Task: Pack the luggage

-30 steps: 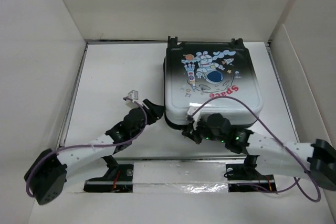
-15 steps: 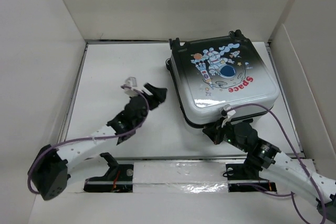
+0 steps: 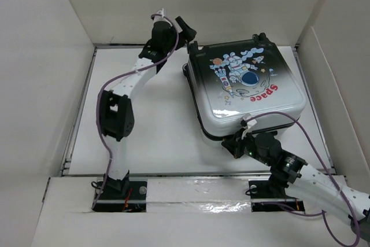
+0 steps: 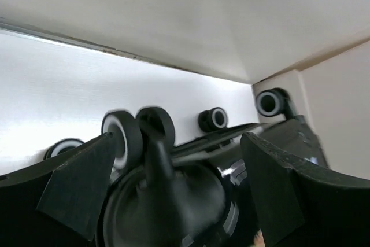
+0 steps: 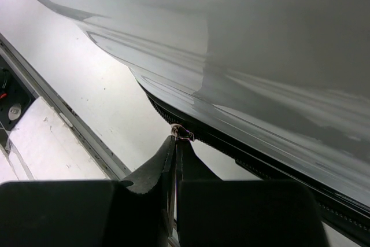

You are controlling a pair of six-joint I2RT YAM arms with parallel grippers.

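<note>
Top external view: a small hard-shell suitcase (image 3: 248,88), the luggage, lies flat on the white tabletop (image 3: 139,114), right of centre, its astronaut picture and red "Space" lettering facing up. Its lid is down and its caster wheels (image 4: 124,137) point toward the far wall.

The left gripper (image 3: 180,32) is stretched to the far edge, just beside the wheel end. Its jaws stand wide apart and hold nothing — the left wrist view shows the wheels framed between the two fingers.

The right gripper (image 3: 234,143) sits at the case's near edge. Its jaws are pressed together and appear to pinch the zipper pull (image 5: 182,132) on the seam below the shell.

Judging by this, packing is near its end: no loose items show, the case is closed, and what remains seems to be zipping the seam shut. How much of the seam is already zipped cannot be told.

A second earlier, the case lay square to the tabletop; it is now turned at an angle. The left arm was low near the front with narrower jaws, and the right gripper was about as near the case's front-left corner as now.
</note>
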